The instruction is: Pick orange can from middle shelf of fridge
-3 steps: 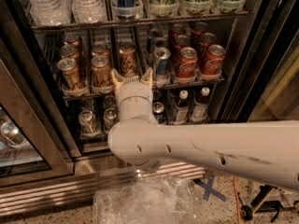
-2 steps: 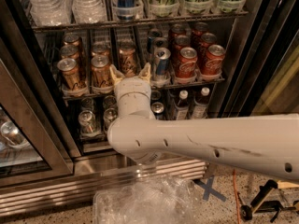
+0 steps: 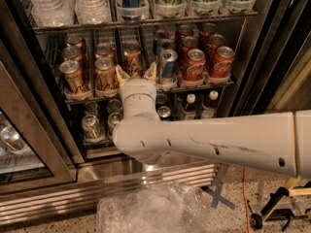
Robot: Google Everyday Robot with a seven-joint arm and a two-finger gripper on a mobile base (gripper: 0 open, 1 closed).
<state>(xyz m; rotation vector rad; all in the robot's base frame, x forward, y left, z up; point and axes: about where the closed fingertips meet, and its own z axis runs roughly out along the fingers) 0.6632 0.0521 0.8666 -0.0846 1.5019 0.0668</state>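
Several orange cans stand in lanes on the middle shelf of the open fridge. The front ones are at the left and beside it, with another in the third lane. My gripper is at the shelf's front edge, right in front of the third-lane can. Its cream fingertips are spread open, one on each side of that lane, and it holds nothing. My white wrist and arm hide the lower part of that lane.
A blue-and-silver can stands just right of the gripper, then red cola cans. Small dark cans and bottles sit on the rack below. Clear cups fill the left of the top shelf. The glass door at the left is closed. Crumpled plastic lies on the floor.
The gripper has moved slightly forward, closer to the third-lane orange can. The arm has shifted with it. The cans have not moved.
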